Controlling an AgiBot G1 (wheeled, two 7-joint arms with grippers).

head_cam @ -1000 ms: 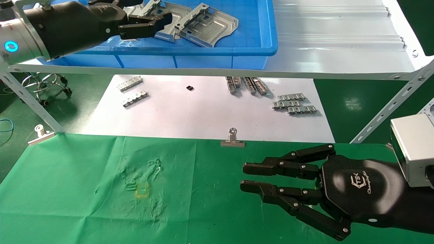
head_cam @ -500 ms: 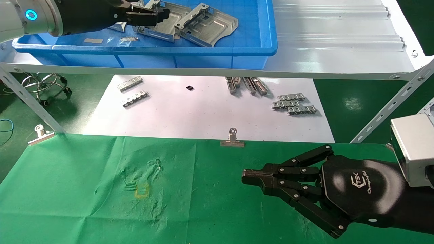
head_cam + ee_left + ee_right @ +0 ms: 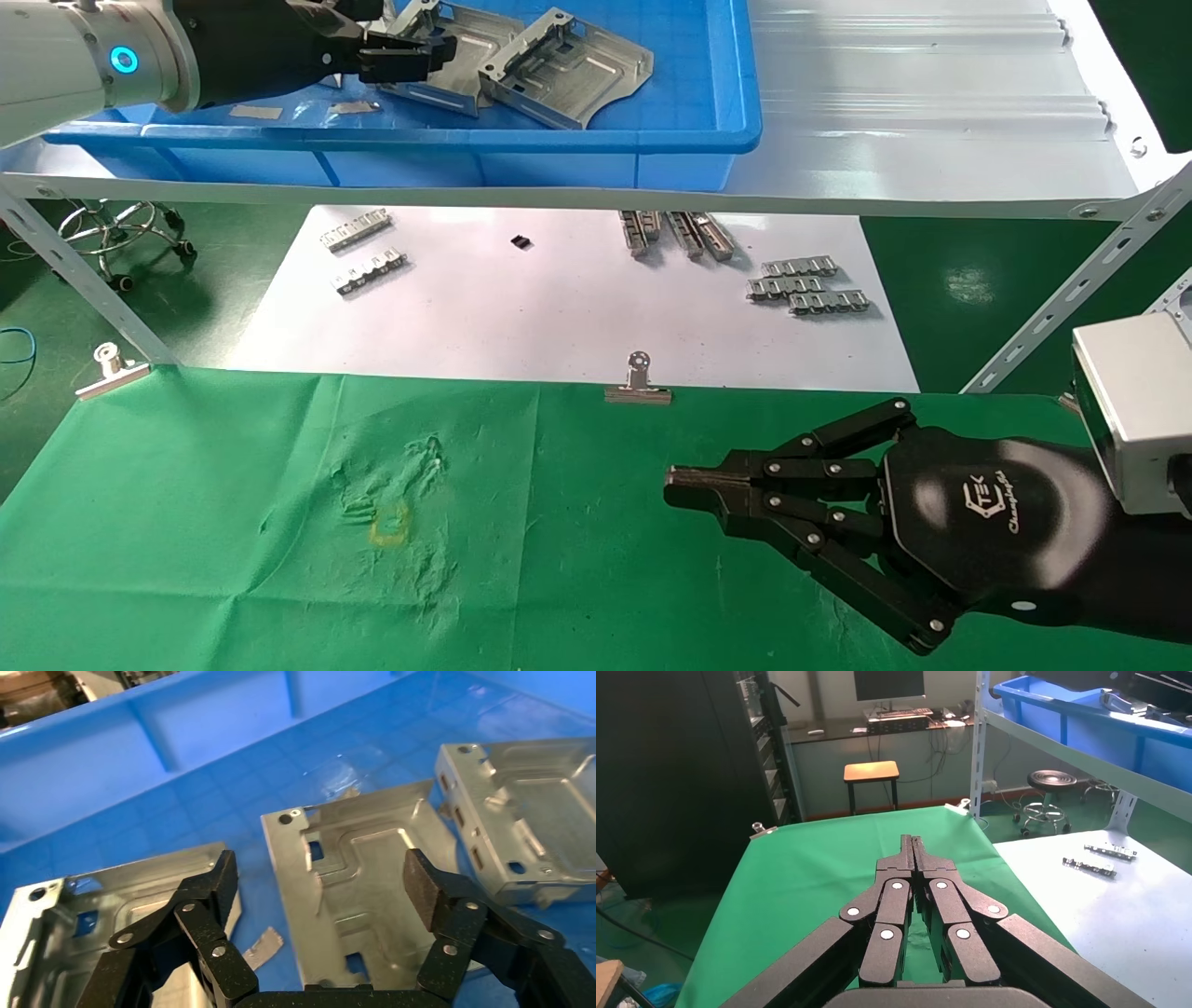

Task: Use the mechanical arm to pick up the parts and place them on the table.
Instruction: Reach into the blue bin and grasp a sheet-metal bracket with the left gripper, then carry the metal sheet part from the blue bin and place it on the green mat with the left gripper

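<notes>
Several shiny silver parts lie in a blue bin [image 3: 559, 140] on the shelf; two of them show clearly in the head view [image 3: 568, 70] [image 3: 466, 42]. My left gripper [image 3: 414, 51] is inside the bin, open. In the left wrist view its jaws [image 3: 323, 878] stand wide on either side of the middle part [image 3: 365, 846], just above it and not gripping. Another part [image 3: 105, 896] lies beside one finger, and a third [image 3: 527, 811] lies farther off. My right gripper [image 3: 680, 485] is shut and empty, high over the green cloth table [image 3: 233, 522]; it also shows in the right wrist view [image 3: 912, 843].
The grey metal shelf [image 3: 931, 121] carries the bin. Below it, a white sheet [image 3: 559, 308] holds small ridged strips [image 3: 805, 287]. Binder clips [image 3: 639, 382] [image 3: 112, 368] hold the cloth's far edge. A yellowish mark [image 3: 389, 524] is on the cloth.
My left gripper has moved farther into the bin and now sits over the middle part. My right gripper went from open to shut and stays in place.
</notes>
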